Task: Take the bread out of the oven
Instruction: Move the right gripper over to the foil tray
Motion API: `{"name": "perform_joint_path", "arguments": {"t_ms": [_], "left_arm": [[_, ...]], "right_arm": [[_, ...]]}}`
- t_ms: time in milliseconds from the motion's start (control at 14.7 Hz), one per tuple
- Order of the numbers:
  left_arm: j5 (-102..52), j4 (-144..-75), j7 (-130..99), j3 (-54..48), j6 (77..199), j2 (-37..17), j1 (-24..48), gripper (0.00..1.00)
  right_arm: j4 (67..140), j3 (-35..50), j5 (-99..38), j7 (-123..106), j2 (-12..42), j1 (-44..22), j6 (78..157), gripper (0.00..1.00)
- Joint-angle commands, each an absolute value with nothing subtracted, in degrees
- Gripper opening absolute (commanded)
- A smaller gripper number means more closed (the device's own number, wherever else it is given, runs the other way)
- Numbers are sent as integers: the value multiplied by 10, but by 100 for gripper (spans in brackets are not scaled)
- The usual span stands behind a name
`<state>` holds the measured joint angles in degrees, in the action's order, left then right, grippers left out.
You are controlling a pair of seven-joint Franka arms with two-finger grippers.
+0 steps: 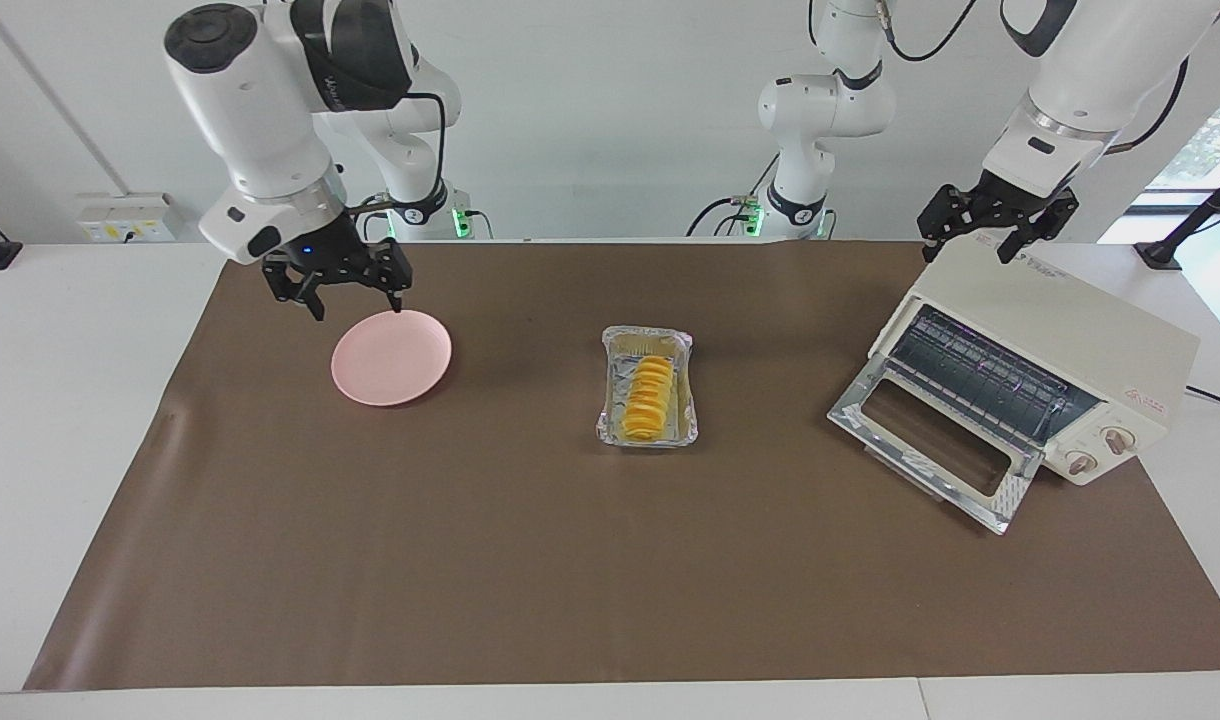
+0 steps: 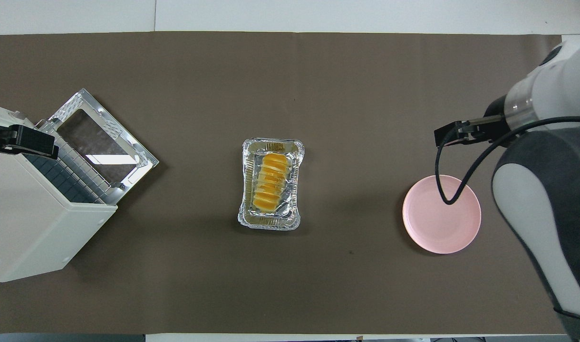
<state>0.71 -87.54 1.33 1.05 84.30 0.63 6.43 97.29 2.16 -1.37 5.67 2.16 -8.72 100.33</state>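
Observation:
The bread (image 1: 650,398) is a ridged golden-yellow loaf. It lies in a crinkled foil tray (image 1: 610,425) on the brown mat at mid-table, also in the overhead view (image 2: 269,183). The cream-white oven (image 1: 1070,340) stands at the left arm's end with its glass door (image 1: 930,440) dropped open and its wire rack (image 1: 980,375) bare. My left gripper (image 1: 1000,235) is open and empty over the oven's top. My right gripper (image 1: 355,295) is open and empty high above the table near the pink plate (image 1: 390,358).
The pink plate (image 2: 442,228) sits toward the right arm's end of the mat. The foil tray (image 2: 246,190) lies between plate and oven (image 2: 38,223). The oven's open door (image 2: 100,142) juts out over the mat. White table borders the mat (image 1: 370,560).

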Motion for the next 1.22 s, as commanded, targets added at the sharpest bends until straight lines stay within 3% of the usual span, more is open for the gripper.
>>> {"name": "perform_joint_path", "arguments": {"t_ms": [0,408,680,1020,1156], "left_arm": [[8,-878,17,8,840,8,60,100],[7,-878,17,8,839,8,60,100],[7,-878,17,8,839,8,60,100],[8,-878,18,8,839,8,60,100],[7,-878,17,8,840,8,60,100]], "right_arm": [[1024,21,-20,116,34,-141,1075,100],[1103,21,-20,250,61,-242,1189,100],[1138,23,-21,309,73,-277,1250,100],[1122,23,-44,393,163,-325,1336,100],[1121,23,-44,393,171,-326,1349,100]]}}
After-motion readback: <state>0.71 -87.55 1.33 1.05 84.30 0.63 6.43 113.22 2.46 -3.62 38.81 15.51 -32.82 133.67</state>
